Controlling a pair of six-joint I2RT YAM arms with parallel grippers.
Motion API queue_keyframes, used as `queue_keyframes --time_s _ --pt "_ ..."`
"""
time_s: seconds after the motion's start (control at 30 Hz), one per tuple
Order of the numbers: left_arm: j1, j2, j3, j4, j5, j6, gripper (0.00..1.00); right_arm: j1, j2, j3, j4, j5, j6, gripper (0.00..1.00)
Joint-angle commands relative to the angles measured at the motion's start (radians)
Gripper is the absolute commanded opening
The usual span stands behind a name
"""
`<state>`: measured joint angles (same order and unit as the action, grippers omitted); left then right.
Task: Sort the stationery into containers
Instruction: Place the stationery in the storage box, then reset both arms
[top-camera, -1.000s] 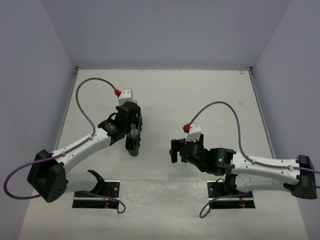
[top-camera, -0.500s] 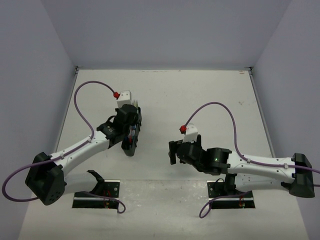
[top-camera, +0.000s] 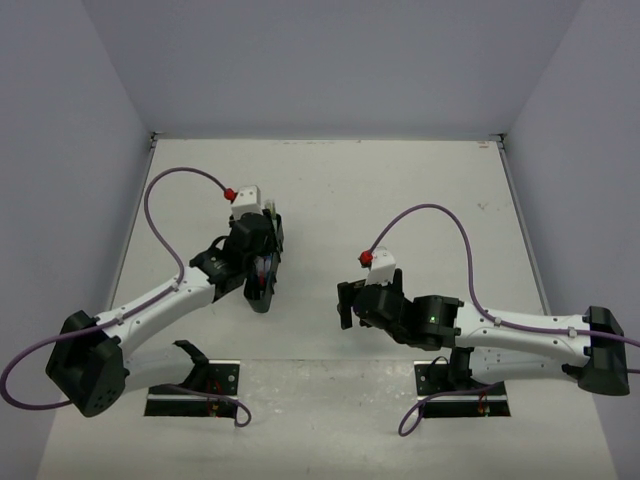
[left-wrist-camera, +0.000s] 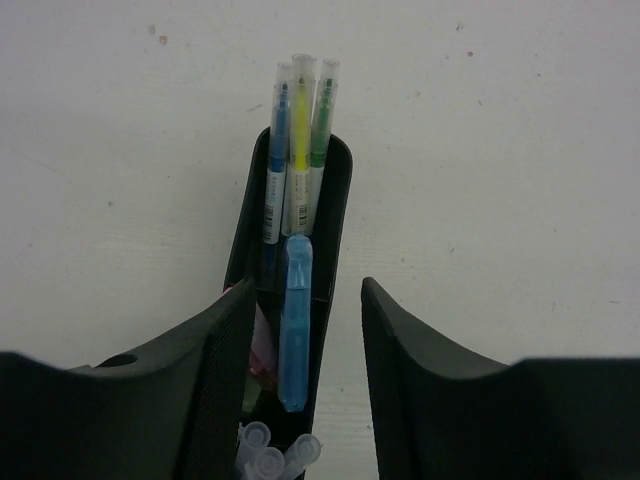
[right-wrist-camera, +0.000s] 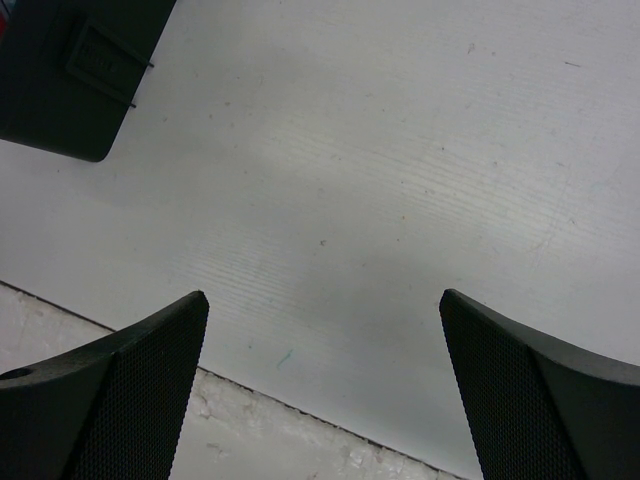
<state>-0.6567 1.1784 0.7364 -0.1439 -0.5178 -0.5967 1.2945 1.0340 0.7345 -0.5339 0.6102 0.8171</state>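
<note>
The black organiser (left-wrist-camera: 335, 215) lies on the white table, running away from the camera in the left wrist view. Blue, yellow and green pens (left-wrist-camera: 298, 130) stick out of its far end. A chunky blue piece (left-wrist-camera: 296, 320) lies along its middle, a pink piece (left-wrist-camera: 262, 345) beside it, and clear pen caps (left-wrist-camera: 268, 455) show at its near end. My left gripper (left-wrist-camera: 306, 285) hovers over the organiser (top-camera: 263, 292), jaws apart, touching nothing. My right gripper (right-wrist-camera: 322, 295) is wide open and empty over bare table, to the right of the organiser (top-camera: 347, 300).
A black boxy corner (right-wrist-camera: 70, 70) shows at the upper left of the right wrist view. The table's white foam front edge (right-wrist-camera: 250, 430) runs just below the right gripper. Purple cables arch over both arms (top-camera: 170, 210).
My left gripper has opened over the organiser, and the blue piece now lies free inside it. The left arm has drifted slightly left. The right arm edged left early on, then stayed still.
</note>
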Motion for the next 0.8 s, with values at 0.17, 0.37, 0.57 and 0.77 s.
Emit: queue_keyframes --time_s 0.17,0.37,0.57,0.77 --pt "0.003 -0.137 0.070 -0.038 0.012 -0.007 0.58 -0.048 -0.039 0.040 0.020 0.003 -0.027 0.99" --pt "0.019 -0.139 0.183 -0.160 -0.086 0.015 0.86 -0.114 -0.186 0.061 -0.011 0.012 -0.094 0.99" --pt "0.048 -0.177 0.232 -0.234 -0.102 0.028 0.86 -0.142 -0.323 0.102 -0.093 0.030 -0.147 0.99" --pt "0.063 -0.195 0.300 -0.450 -0.167 0.029 1.00 -0.143 -0.475 0.138 -0.229 0.161 -0.187 0.99"
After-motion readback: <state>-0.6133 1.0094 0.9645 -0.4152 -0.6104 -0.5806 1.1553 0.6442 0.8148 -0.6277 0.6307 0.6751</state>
